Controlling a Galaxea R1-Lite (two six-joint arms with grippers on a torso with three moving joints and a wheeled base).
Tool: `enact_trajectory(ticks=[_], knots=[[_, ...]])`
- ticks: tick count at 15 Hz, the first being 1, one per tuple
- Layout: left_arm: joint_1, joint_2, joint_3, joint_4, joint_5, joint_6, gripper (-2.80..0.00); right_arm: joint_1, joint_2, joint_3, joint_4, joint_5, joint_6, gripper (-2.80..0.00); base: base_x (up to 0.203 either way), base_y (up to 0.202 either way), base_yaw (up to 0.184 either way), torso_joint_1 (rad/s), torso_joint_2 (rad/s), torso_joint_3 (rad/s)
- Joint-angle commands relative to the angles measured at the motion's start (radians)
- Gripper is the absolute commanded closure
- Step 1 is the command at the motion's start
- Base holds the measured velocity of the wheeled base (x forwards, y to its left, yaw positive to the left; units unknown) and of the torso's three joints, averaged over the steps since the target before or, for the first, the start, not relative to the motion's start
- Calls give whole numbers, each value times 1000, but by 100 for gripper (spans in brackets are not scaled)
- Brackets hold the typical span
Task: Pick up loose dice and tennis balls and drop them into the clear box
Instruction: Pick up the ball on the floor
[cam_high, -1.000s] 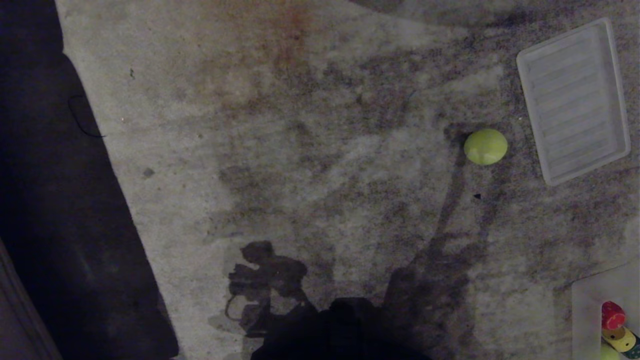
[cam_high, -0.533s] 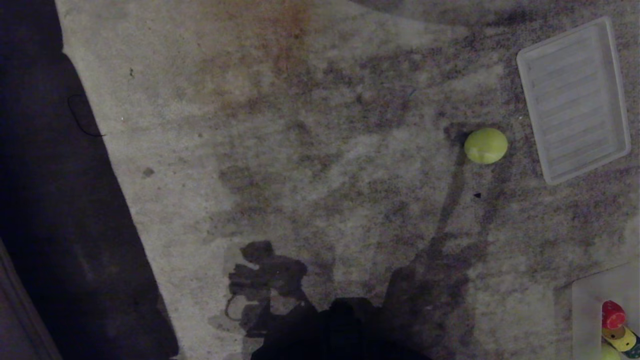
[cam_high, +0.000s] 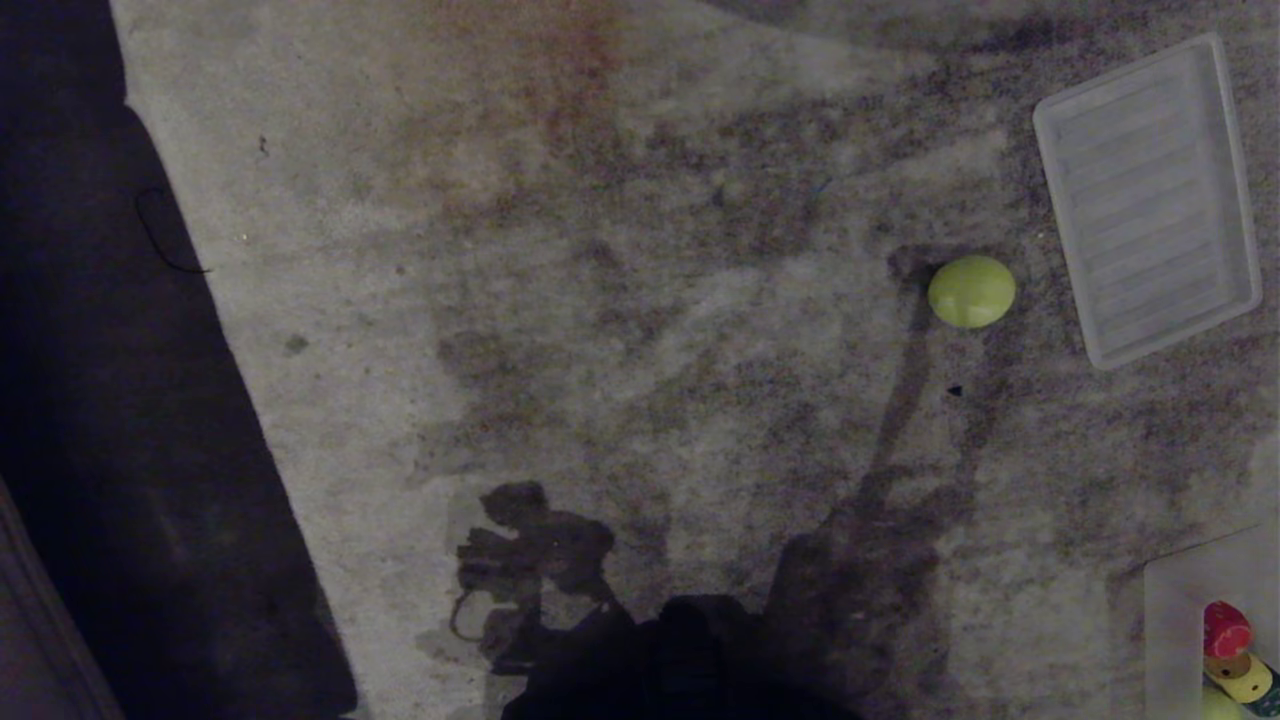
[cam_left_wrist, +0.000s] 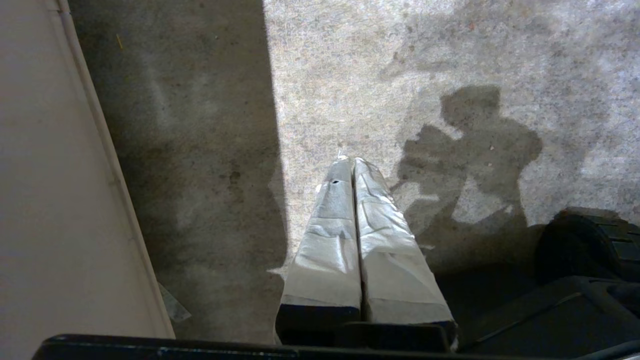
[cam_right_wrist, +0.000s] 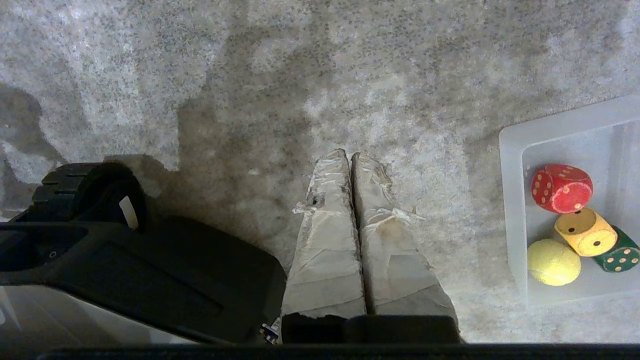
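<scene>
Grippers left (cam_left_wrist: 353, 161) and right (cam_right_wrist: 350, 154) hang parked, jaws closed, above carpet (cam_high: 620, 300).

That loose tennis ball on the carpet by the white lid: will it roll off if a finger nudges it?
Probably a little: the tennis ball is round and sits free, touching nothing. The carpet looks rough, so it should stop soon. Its fuzzy surface likely grips well.

Your head view looks steeply down from high up at the carpet (cam_high: 640, 300), taking in a wide stretch. Each wrist view sits low behind its own closed fingers, the left gripper (cam_left_wrist: 352, 162) and the right gripper (cam_right_wrist: 350, 156), facing down at nearby carpet. The right wrist and head views share the clear box (cam_right_wrist: 511, 210) at the head view's lower right corner (cam_high: 1165, 620); both wrist views catch the robot's dark base (cam_left_wrist: 575, 300).
</scene>
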Motion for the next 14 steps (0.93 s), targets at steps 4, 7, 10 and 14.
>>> enact_trajectory(ticks=[4, 7, 10, 14], knots=[[0, 0, 2, 0, 1, -1, 0, 0, 1, 0, 0, -1, 3, 0, 0, 0, 0, 0, 0, 0], [0, 0, 2, 0, 1, -1, 0, 0, 1, 0, 0, -1, 1, 0, 0, 0, 0, 0, 0, 0], [0, 0, 2, 0, 1, -1, 0, 0, 1, 0, 0, -1, 1, 0, 0, 0, 0, 0, 0, 0], [0, 0, 2, 0, 1, -1, 0, 0, 1, 0, 0, -1, 1, 0, 0, 0, 0, 0, 0, 0]])
